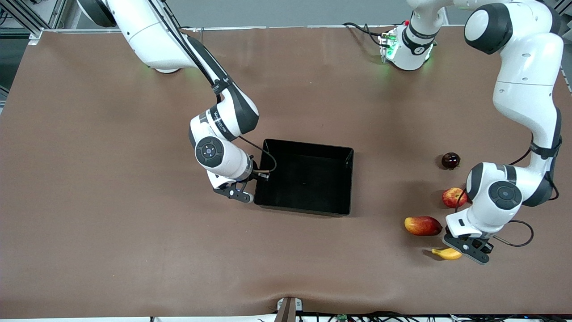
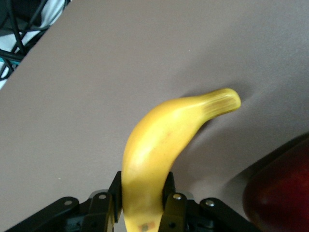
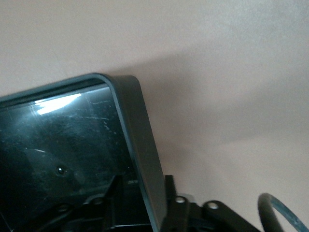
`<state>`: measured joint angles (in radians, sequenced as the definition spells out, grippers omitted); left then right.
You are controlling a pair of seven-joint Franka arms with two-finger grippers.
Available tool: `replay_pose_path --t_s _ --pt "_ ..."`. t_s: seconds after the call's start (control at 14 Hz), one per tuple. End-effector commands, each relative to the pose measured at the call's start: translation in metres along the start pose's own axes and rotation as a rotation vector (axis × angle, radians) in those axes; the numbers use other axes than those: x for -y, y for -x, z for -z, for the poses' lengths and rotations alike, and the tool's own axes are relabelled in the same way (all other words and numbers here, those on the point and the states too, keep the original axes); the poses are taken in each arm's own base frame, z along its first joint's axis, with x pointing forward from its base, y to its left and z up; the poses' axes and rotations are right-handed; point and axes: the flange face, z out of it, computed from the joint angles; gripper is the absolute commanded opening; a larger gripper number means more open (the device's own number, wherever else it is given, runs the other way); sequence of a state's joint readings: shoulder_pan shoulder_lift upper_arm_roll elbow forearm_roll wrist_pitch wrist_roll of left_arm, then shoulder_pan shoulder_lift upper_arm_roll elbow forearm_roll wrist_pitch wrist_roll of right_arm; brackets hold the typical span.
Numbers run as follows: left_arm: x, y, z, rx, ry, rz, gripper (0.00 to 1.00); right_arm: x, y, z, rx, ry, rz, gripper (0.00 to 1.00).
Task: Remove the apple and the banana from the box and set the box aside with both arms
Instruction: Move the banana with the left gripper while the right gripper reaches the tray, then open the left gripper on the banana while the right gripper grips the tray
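Now my left hand [image 1: 467, 249] pinches the long yellow banana [image 2: 159, 145] low over the table, ready to let go; my right hand [image 1: 248, 190] straddles the glossy black tray's [image 1: 342, 154] nine o'clock wall, closing to drag it.

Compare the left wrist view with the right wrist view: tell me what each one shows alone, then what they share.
Only the left wrist view: the banana gripped between the left gripper fingers, lying on the table, with part of a red fruit beside it.

Only the right wrist view: a corner of the black box, its wall standing between the right gripper fingers, and the bare, glossy inside of the box.

Both: the brown table surface and a gripper placed around one of the task's things.
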<state>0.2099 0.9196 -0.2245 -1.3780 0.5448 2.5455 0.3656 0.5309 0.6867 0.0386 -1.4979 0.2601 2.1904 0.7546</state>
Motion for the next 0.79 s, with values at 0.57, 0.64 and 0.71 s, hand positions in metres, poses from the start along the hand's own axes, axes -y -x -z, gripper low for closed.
replay_pose_path --t_s 0.57,0.64,0.71 --pt "0.06 -0.002 0.15 0.053 0.095 0.318 1.0 -0.019 -0.033 0.063 -0.012 -0.034 -0.025 0.0" --pt "0.064 0.0 0.179 0.081 0.099 0.374 1.0 -0.025 -0.042 0.081 0.012 -0.023 -0.02 0.0" --pt "0.066 0.002 0.209 0.114 0.098 0.438 1.0 -0.033 -0.05 0.095 0.043 -0.006 -0.017 0.0"
